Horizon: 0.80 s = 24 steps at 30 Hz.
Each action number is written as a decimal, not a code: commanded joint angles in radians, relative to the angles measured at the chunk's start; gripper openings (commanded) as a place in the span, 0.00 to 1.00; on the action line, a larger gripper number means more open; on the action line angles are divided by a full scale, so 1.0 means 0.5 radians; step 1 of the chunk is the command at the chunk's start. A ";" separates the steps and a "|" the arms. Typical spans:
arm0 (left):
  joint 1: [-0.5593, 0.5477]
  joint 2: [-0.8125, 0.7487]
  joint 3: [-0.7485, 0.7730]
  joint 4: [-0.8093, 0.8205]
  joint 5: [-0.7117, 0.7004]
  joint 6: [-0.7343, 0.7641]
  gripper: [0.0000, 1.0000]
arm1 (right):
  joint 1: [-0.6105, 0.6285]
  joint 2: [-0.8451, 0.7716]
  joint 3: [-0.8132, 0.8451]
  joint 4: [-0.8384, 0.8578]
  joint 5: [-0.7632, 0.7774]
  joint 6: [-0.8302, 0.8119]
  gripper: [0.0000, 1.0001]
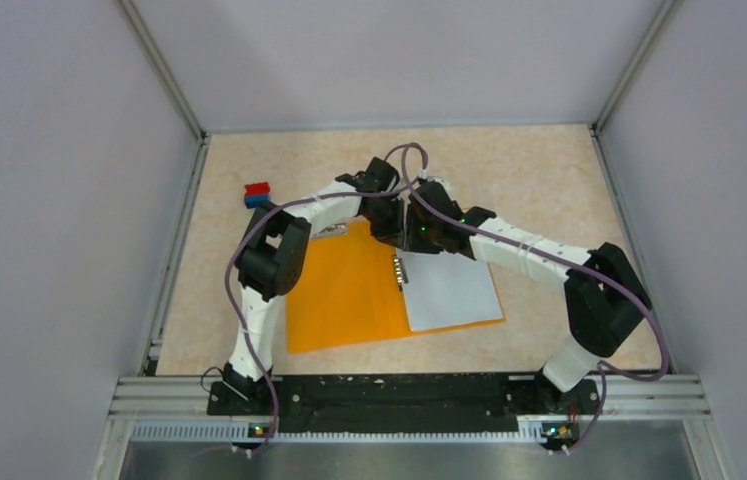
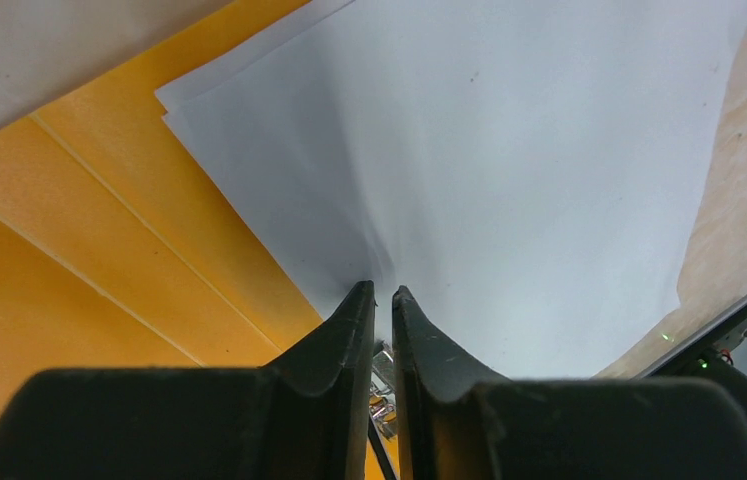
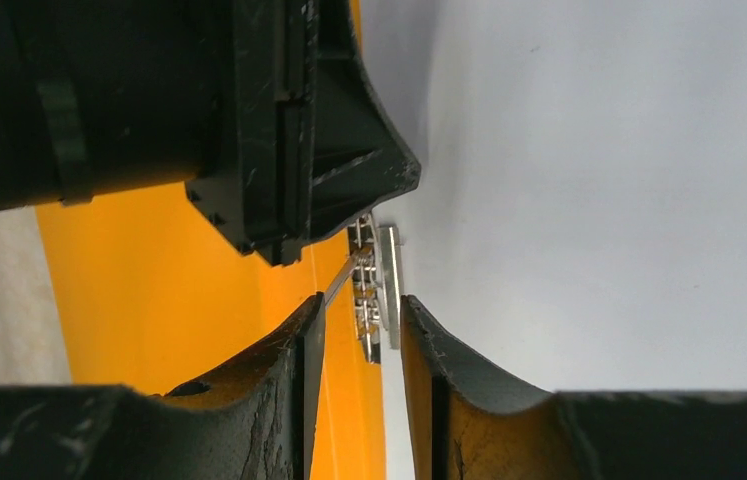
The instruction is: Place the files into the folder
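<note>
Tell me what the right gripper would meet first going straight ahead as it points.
Most likely the small silver metal clip on the flat orange folder, sitting just past the fingertips of the right gripper, though depth is unclear.

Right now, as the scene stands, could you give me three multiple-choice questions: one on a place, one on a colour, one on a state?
1. Where do the sheets lie?
A. on the right half of the folder
B. on its left half
C. on the bare table beside it

2. Which colours has the block?
A. red and blue
B. green and yellow
C. black and white

3. In what state is the folder?
A. shut
B. open and flat
C. standing upright

Answers:
1 A, white paper covers the right half in the top view.
2 A, a red part sits on a blue one.
3 B, its orange inside and the clip show.
</note>
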 commanded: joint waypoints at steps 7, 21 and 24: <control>-0.006 0.092 0.048 -0.024 -0.038 0.013 0.16 | 0.209 0.089 0.089 0.041 0.020 0.039 0.34; 0.011 0.113 0.054 -0.053 -0.051 0.039 0.14 | 0.255 0.181 0.146 -0.007 0.202 0.022 0.25; 0.013 0.113 0.056 -0.053 -0.047 0.043 0.14 | 0.257 0.194 0.155 -0.007 0.192 0.018 0.22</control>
